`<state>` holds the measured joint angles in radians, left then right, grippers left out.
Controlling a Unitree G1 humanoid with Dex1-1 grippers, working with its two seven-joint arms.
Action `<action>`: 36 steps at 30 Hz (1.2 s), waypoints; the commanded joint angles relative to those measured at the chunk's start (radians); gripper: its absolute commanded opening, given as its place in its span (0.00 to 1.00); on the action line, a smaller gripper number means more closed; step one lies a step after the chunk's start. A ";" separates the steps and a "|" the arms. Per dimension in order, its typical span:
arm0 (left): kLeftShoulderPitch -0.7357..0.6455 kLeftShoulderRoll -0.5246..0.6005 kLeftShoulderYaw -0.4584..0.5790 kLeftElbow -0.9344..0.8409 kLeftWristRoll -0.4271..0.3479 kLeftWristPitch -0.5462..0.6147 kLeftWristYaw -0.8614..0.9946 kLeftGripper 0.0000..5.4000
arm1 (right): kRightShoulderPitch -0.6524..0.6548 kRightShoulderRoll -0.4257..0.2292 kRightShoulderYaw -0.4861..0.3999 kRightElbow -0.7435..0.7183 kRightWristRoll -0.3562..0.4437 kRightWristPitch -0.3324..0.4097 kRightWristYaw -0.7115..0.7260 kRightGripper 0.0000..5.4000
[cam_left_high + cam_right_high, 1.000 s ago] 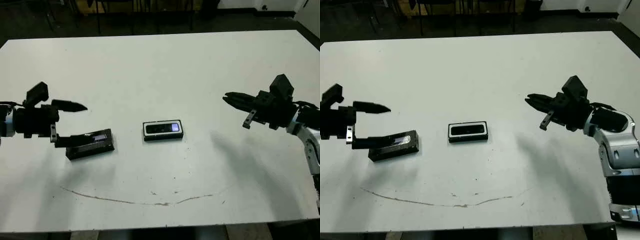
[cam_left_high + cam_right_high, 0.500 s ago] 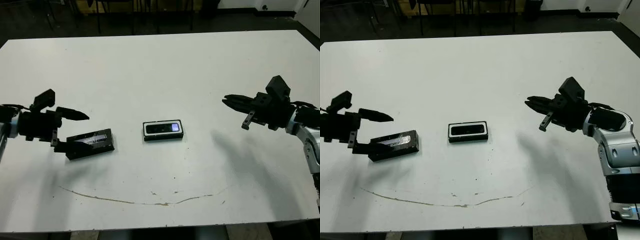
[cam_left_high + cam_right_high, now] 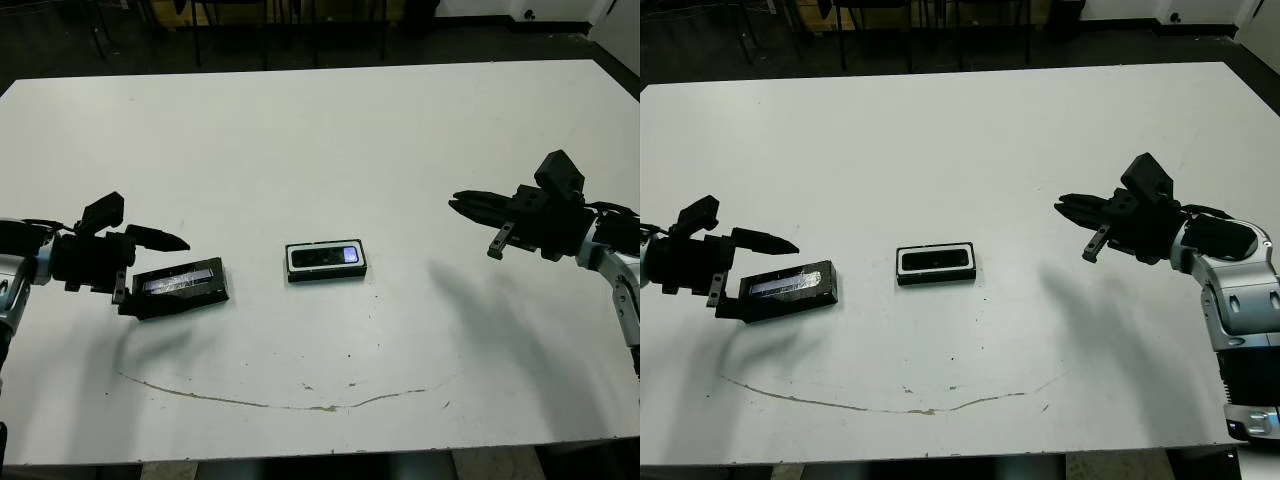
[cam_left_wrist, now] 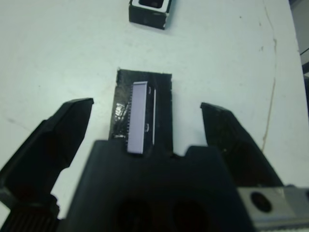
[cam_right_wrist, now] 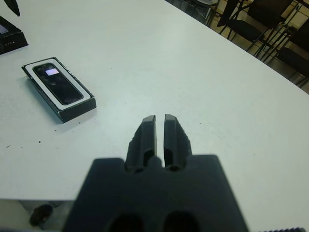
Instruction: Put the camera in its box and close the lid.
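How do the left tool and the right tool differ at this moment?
1. The left tool is open, its fingers wide apart; the right tool is shut, its fingers almost together.
2. The left tool has the lid between its fingers, with a gap on each side; the right tool has nothing between its fingers.
3. The left tool is low by the lid; the right tool is far from the box.
Both are black and two-fingered.

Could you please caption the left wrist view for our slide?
Open left gripper straddling the flat black lid on the white table.
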<state>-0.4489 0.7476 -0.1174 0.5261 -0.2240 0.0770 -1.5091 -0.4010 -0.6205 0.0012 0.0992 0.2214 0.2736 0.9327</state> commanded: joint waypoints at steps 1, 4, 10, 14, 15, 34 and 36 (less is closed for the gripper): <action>0.036 0.020 -0.012 -0.013 0.038 0.010 0.026 1.00 | -0.002 -0.016 0.012 0.004 -0.007 0.026 0.005 0.00; 0.048 0.029 -0.013 -0.002 0.069 -0.014 0.044 1.00 | 0.001 -0.012 0.006 0.012 0.006 0.019 0.017 0.00; 0.070 0.032 -0.023 0.020 0.120 -0.070 0.077 1.00 | 0.009 -0.016 0.007 0.012 -0.001 0.002 0.021 0.00; 0.073 0.024 -0.033 0.033 0.122 -0.048 0.070 1.00 | 0.012 -0.008 -0.002 0.025 0.016 -0.009 0.033 0.00; 0.072 0.024 -0.037 0.036 0.121 -0.030 0.065 1.00 | 0.013 -0.007 -0.002 0.025 0.017 -0.010 0.034 0.00; 0.124 0.036 -0.031 -0.028 0.068 0.149 0.081 0.54 | 0.008 0.003 -0.001 0.058 0.030 -0.035 0.042 0.00; 0.120 0.037 -0.037 -0.025 0.066 0.166 0.078 0.51 | 0.005 0.003 0.000 0.059 0.034 -0.030 0.043 0.00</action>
<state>-0.3580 0.7876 -0.1245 0.4783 -0.1842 0.2093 -1.4265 -0.4007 -0.6192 -0.0013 0.1435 0.2548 0.2355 0.9706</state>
